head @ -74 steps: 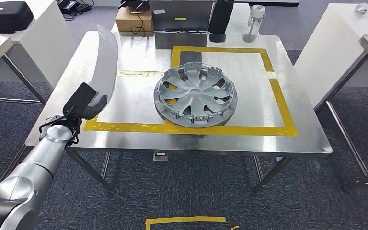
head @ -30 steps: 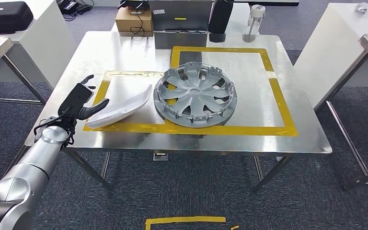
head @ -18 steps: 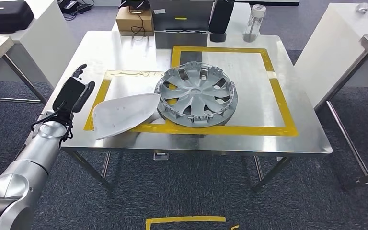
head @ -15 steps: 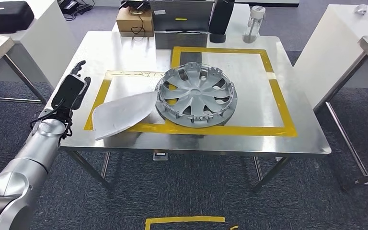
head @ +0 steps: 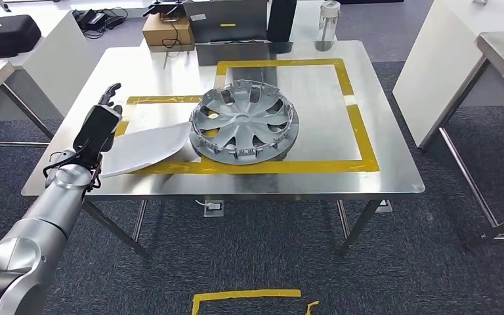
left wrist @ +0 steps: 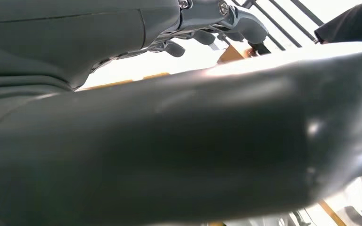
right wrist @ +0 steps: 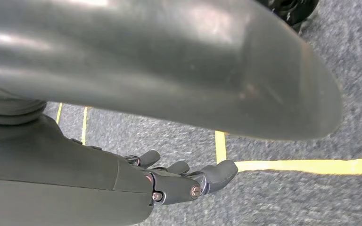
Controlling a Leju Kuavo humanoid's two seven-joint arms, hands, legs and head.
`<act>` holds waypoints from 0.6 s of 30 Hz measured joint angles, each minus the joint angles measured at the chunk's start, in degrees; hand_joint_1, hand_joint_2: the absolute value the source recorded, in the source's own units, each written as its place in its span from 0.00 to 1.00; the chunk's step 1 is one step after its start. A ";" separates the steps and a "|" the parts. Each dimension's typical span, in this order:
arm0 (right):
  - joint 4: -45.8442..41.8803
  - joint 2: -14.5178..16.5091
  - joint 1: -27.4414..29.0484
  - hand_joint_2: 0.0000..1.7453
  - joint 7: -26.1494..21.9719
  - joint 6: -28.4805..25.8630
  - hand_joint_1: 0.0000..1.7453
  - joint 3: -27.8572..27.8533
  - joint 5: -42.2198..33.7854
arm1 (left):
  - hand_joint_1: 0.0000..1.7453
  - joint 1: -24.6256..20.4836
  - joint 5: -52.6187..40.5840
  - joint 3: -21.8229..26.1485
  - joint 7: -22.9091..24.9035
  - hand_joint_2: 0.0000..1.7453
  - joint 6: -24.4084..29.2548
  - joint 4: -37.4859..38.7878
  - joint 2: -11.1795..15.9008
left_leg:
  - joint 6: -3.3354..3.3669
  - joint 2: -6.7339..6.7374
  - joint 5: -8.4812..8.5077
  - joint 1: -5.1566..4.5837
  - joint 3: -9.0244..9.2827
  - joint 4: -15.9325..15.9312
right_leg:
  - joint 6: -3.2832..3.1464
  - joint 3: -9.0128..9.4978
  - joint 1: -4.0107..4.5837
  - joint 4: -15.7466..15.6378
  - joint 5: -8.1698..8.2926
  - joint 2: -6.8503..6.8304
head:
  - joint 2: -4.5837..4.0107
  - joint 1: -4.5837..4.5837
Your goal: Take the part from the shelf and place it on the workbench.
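The white curved part (head: 146, 147) lies flat on the steel workbench (head: 394, 164), across the yellow tape at the front left, its far end against the silver wheel cover (head: 244, 121). My left hand (head: 100, 125) hovers just left of the part with its fingers spread and nothing in them; in the left wrist view its fingers (left wrist: 226, 16) stand apart. My right hand (right wrist: 188, 181) hangs over the grey carpet in the right wrist view, fingers loosely extended and holding nothing.
A cardboard box (head: 166, 29), a dark case (head: 230, 26) and a clear bottle (head: 328, 16) stand along the table's far edge. White tables (head: 453, 59) flank both sides. A black case (head: 6, 33) rests on the left table. Yellow tape (head: 246, 298) marks the floor.
My left hand let go of the upright part, which tipped down flat against the wheel cover. The hand drew back to the left and opened. The camera shifted slightly.
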 joint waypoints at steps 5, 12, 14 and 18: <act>0.00 0.01 0.22 0.00 -0.74 0.05 0.00 -0.83 -0.54 | 0.00 2.87 0.55 -0.02 -4.03 0.00 -0.30 -1.19 1.59 | 2.21 0.01 -1.85 -1.56 5.11 -0.53 | -0.54 -2.49 1.32 0.05 2.06 -0.05 | 0.00 -0.06; 0.00 0.07 0.77 0.00 0.61 -0.19 0.00 -1.21 -0.54 | 0.00 10.59 1.18 -0.08 -9.07 0.00 6.70 -4.52 5.28 | 4.86 0.67 1.73 -2.78 10.34 -10.65 | 1.36 -3.38 1.30 0.00 3.13 0.03 | 0.00 -0.06; 0.00 0.05 0.90 0.00 0.69 -0.25 0.00 -1.49 -0.54 | 0.00 14.57 1.33 -0.09 -9.81 0.00 9.25 -5.82 5.79 | 5.31 0.88 3.24 -2.41 9.54 -11.33 | 1.84 -4.75 1.18 3.99 -1.20 0.00 | 0.00 0.09; 0.00 0.03 0.94 0.00 1.01 -0.54 0.00 -1.82 -0.46 | 0.00 21.33 1.40 -0.10 -9.51 0.00 11.19 -7.88 6.58 | 5.27 0.86 5.51 -2.31 6.15 -11.05 | 2.51 -6.00 0.94 14.63 -7.48 -0.09 | 0.00 0.26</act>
